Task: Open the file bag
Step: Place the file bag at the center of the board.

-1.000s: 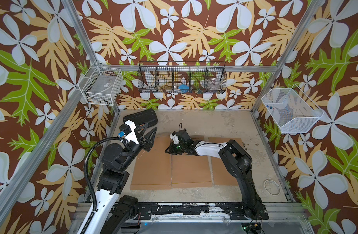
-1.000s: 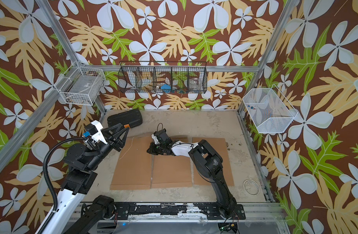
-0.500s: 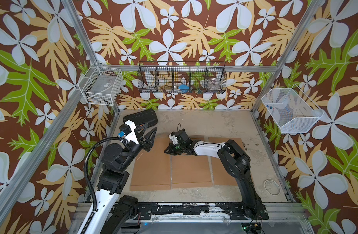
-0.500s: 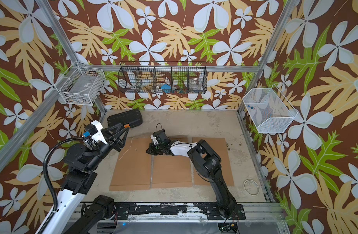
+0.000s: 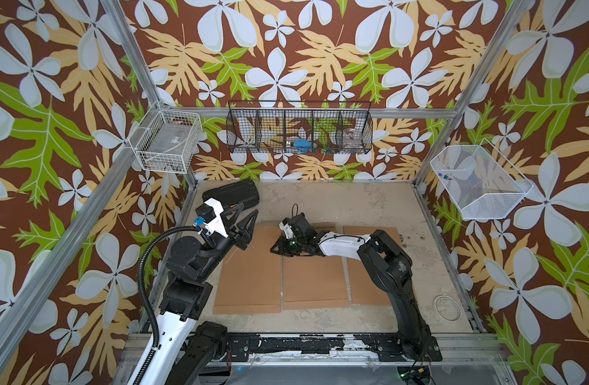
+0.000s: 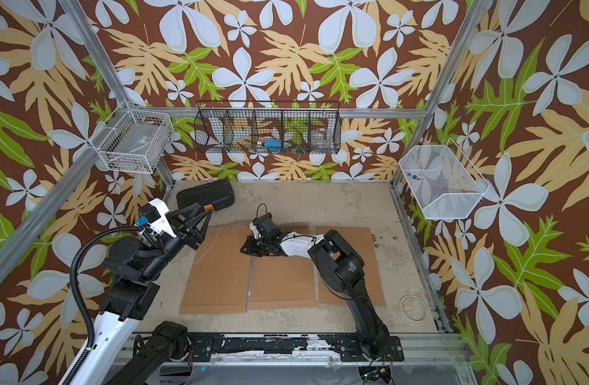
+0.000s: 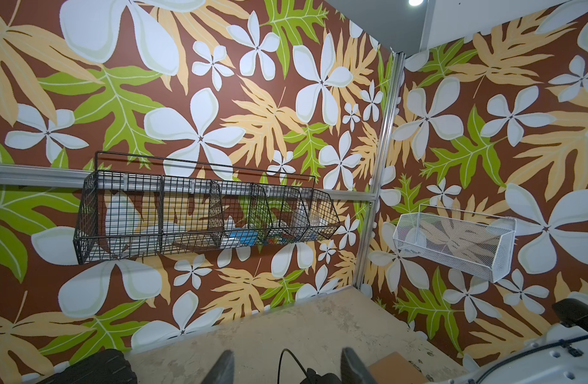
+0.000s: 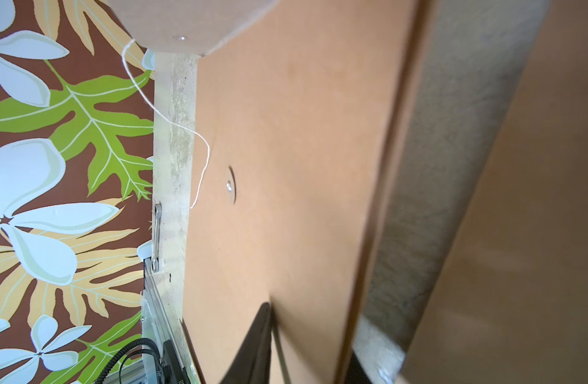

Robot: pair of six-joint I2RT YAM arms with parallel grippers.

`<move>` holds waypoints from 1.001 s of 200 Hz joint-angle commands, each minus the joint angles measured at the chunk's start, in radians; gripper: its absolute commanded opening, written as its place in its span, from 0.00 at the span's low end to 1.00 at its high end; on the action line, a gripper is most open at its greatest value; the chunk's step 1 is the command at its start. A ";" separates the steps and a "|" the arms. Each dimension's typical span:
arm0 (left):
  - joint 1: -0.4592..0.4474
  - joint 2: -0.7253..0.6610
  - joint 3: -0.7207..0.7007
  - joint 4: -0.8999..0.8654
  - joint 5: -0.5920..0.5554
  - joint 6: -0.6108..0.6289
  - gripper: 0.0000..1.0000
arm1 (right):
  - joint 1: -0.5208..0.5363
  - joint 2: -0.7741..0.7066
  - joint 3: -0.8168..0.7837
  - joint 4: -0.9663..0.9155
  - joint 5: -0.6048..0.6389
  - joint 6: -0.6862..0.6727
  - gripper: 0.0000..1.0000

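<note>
**Right jaws low at the bag's far edge, left jaws lifted**

Your left file bag [image 5: 249, 273] lies flat on the surface [image 5: 353, 206]. It is the first of three brown bags in a row. The middle bag [image 5: 314, 280] sits just beside it across a narrow gap, and the right bag [image 5: 354, 286] lies beyond that.

In the right wrist view the bag's flap [image 8: 192, 23] is raised off the panel. The white string [image 8: 186, 129] hangs loose from the flap, apart from the round button [image 8: 231, 186].

Your right gripper [image 5: 273, 250] lies low at the far end of that gap, its jaws a little parted and gripping nothing. Your left gripper [image 5: 249, 210] hangs above the bag's far left corner with its jaws released. It is close to the black case [image 5: 231, 196] in the back left corner.

Bare surface runs from the bags' far edges to the back wall, and a thinner strip runs along their near edges.
</note>
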State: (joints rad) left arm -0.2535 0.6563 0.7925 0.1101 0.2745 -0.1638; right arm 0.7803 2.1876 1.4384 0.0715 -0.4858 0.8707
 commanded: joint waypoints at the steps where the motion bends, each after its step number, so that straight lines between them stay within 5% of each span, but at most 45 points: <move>1: 0.002 -0.001 0.002 0.022 0.014 -0.002 0.54 | 0.001 -0.013 0.010 -0.011 0.027 -0.009 0.28; 200: 0.006 -0.005 -0.003 0.026 0.022 -0.003 0.54 | 0.000 -0.064 0.000 -0.080 0.113 -0.011 0.31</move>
State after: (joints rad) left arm -0.2508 0.6498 0.7918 0.1104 0.2920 -0.1638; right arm 0.7803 2.1445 1.4475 0.0051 -0.4110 0.8597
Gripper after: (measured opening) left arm 0.540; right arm 0.309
